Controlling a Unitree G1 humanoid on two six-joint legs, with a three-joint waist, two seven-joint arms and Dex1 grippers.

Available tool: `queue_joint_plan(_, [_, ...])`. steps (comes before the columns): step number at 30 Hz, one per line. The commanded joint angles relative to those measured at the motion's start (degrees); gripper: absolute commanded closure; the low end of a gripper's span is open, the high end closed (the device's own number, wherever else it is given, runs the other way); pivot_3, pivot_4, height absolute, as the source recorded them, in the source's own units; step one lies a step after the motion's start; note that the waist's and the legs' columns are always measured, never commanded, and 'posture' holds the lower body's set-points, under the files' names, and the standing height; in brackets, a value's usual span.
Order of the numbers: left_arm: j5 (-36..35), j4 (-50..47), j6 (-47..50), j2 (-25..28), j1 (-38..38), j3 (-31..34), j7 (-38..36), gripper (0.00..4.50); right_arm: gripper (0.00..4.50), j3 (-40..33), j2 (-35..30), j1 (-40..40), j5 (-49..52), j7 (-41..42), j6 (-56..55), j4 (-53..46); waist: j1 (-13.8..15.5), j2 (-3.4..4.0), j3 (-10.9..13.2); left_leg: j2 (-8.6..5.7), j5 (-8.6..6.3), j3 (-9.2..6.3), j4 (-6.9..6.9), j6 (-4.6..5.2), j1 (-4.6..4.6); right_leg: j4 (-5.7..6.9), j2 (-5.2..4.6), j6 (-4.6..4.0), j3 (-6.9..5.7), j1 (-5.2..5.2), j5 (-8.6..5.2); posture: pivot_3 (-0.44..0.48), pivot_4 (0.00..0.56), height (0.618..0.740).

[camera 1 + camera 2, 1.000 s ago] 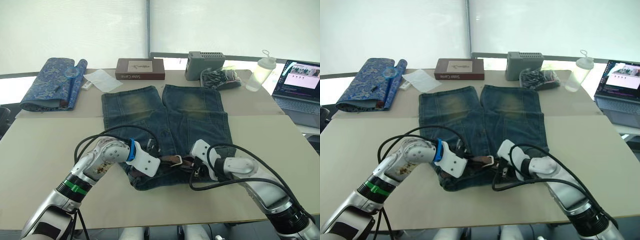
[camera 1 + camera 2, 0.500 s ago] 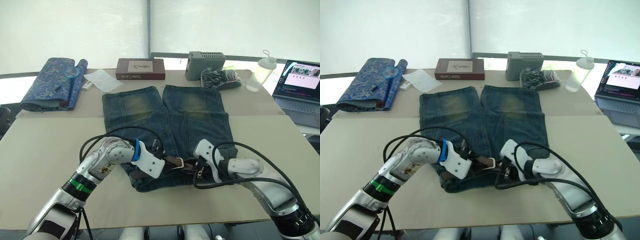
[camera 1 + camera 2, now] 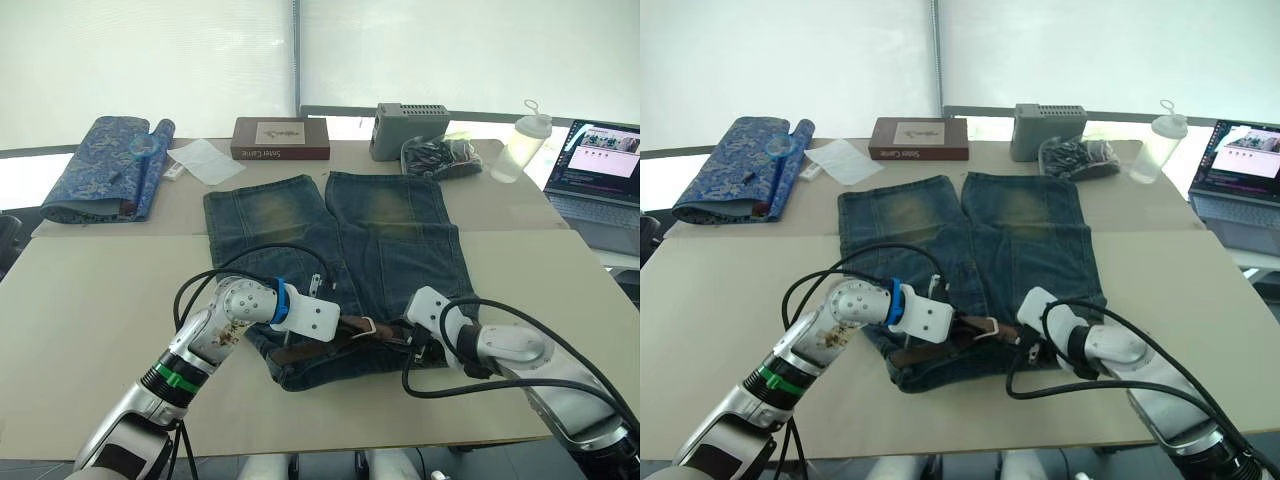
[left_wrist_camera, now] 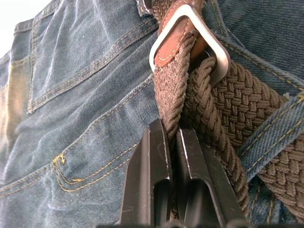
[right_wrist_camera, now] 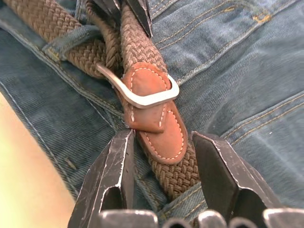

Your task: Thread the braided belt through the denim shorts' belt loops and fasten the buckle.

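Both grippers (image 3: pixel 340 325) (image 3: pixel 415 345) crowd the buckle (image 5: pixel 142 90) at the shorts' (image 3: pixel 330 240) waistband

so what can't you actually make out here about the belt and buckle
- Buckle prong: the silver rectangular buckle shows its frame in the right wrist view, but the tan leather tab covers any prong, so fastening cannot be judged.
- Belt loops: one blue denim belt loop crosses the brown braided belt; the rest are cut off by the wrist views' edges.
- Waistband of the faded blue denim shorts: in the head views the left gripper and right gripper cover it.
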Motion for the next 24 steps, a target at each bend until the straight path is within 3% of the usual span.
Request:
queue_joint_plan(1, [-1.3, -1.2, 0.4, -0.4, 0.2, -0.5, 0.3, 4.50, 2.37, -0.1, 0.3, -0.5, -2.3, -1.0, -3.2, -1.0, 0.0, 0.00, 0.0, 0.00, 0.00, 0.01, 0.01, 0.00, 0.00, 0.00, 0.00, 0.00, 0.01, 0.00, 0.00, 0.000, 0.150, 0.740])
queue_joint_plan(12, [-2.3, -1.4, 3.0, -0.5, 1.0, 0.1, 1.1, 4.50, 2.37, -2.0, 2.8, 0.5, -3.3, -1.8, -8.6, -1.5, -0.1, 0.00, 0.0, 0.00, 0.00, 0.00, 0.01, 0.00, 0.01, -0.01, -0.01, 0.00, 0.01, 0.01, 0.00, 0.000, 0.150, 0.740])
queue_joint_plan(20, [-3.4, -4.0, 8.3, 0.0, 1.2, 0.7, 1.4, 4.50, 2.37, -4.0, -2.8, 4.9, -0.1, 2.0, 1.6, -1.9, 0.1, 0.00, 0.0, 0.00, 0.00, 0.00, 0.01, 0.00, 0.01, -0.01, -0.02, 0.00, 0.01, 0.02, 0.00, 0.000, 0.150, 0.740])
queue_joint_plan(24, [-3.8, -4.4, 10.2, 0.0, 1.2, 0.7, 1.5, 4.50, 3.55, -0.9, -4.0, 2.9, -2.8, 2.2, 0.6, 1.4, -0.2, 0.00, 0.0, 0.02, 0.00, 0.01, 0.01, 0.00, 0.08, -0.01, 0.00, -0.01, 0.03, 0.08, 0.00, 0.000, 0.150, 0.740])
